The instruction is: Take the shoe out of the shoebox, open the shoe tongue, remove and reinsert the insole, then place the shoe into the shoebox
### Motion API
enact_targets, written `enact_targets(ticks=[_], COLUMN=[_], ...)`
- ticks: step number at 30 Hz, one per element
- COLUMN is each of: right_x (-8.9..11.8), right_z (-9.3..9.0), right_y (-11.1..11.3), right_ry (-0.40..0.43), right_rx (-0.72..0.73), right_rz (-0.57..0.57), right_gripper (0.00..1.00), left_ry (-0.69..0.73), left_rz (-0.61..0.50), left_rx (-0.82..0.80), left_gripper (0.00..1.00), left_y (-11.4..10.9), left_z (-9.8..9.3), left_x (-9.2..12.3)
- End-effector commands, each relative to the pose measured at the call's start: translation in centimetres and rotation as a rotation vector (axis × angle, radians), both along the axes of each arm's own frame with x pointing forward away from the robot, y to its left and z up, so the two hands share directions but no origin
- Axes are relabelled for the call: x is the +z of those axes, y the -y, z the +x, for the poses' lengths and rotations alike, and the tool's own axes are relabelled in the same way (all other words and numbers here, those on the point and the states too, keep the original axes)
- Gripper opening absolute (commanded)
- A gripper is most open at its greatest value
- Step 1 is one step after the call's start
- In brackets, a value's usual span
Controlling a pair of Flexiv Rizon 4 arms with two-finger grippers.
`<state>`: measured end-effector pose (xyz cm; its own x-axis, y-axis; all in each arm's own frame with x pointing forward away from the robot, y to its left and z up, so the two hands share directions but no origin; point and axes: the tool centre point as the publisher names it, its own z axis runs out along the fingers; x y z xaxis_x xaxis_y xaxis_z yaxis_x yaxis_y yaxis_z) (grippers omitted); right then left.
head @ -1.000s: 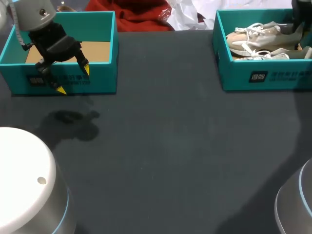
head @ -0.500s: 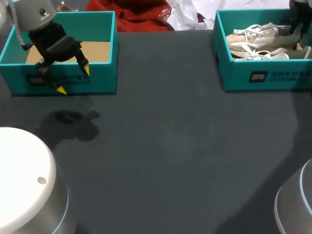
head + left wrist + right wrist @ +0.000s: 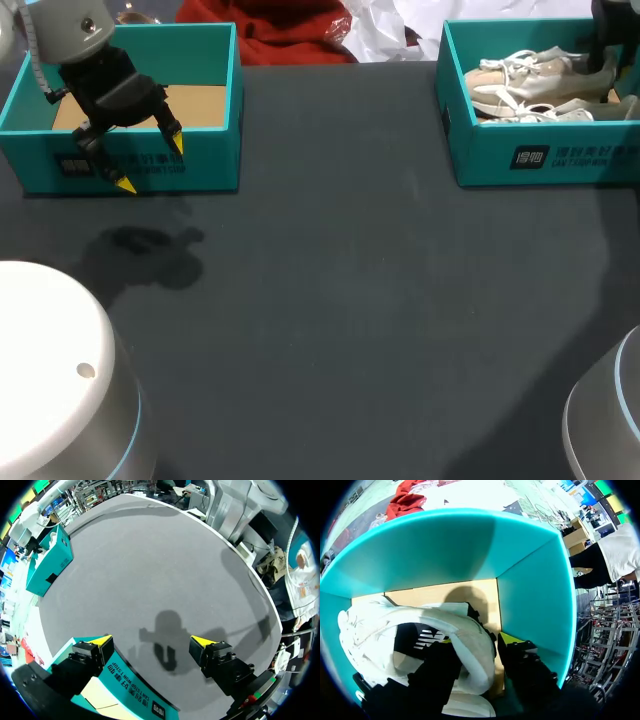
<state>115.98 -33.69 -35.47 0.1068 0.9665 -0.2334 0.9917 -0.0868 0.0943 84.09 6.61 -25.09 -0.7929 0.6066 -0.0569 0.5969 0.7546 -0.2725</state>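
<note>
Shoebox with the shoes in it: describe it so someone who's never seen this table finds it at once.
On the dark table, two teal boxes stand along the far edge. The shoebox is the right-hand one. Unlike the left box, which shows only brown cardboard inside, it holds pale, white-laced shoes.

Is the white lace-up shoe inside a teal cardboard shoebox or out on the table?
In. The white lace-up shoe lies inside the right-hand teal cardboard shoebox, its walls rising around it in head and right wrist views.

I see a dark grey table (image 3: 340,300). At its far left corner sits a teal box (image 3: 200,165) with a brown floor. It may be a lid.
</note>
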Motion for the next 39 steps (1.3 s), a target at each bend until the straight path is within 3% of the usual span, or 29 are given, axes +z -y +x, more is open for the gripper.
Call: enact_targets(ticks=[1,4,9,20,28,29,35,39], right_x=[0.4,1.0,2.7,7.4,10.5,10.8,12.3,12.8], right_z=[0.2,0.1,-0.2,-1.5,-3.5,-3.8,-5.6,-6.8], right_y=[-0.2,-0.3,-0.6,-1.8,-3.1,-3.3,-5.2,-6.3], right_ry=[-0.003,0.008,0.023,0.065,0.088,0.089,0.087,0.082], right_rx=[-0.005,-0.012,-0.035,-0.064,-0.059,-0.053,-0.028,-0.014], right_rz=[-0.004,0.0,-0.002,0.012,0.04,0.049,0.063,0.076], right_gripper=[0.44,0.49,0.72,0.99,1.0,1.0,1.0,1.0], left_ry=[0.001,0.001,0.001,0.001,0.001,0.019,0.044,-0.017], left_rz=[0.003,0.003,0.003,0.003,0.003,0.0,0.032,0.07], left_rx=[-0.001,-0.001,-0.001,-0.001,-0.001,0.019,0.265,0.513], left_gripper=[1.0,1.0,1.0,1.0,1.0,1.0,1.0,1.0], left_y=[0.0,0.0,0.0,0.0,0.0,0.1,-0.2,-1.5], left_z=[0.0,0.0,0.0,0.0,0.0,0.2,1.2,1.7], left_x=[0.0,0.0,0.0,0.0,0.0,0.8,4.2,5.3])
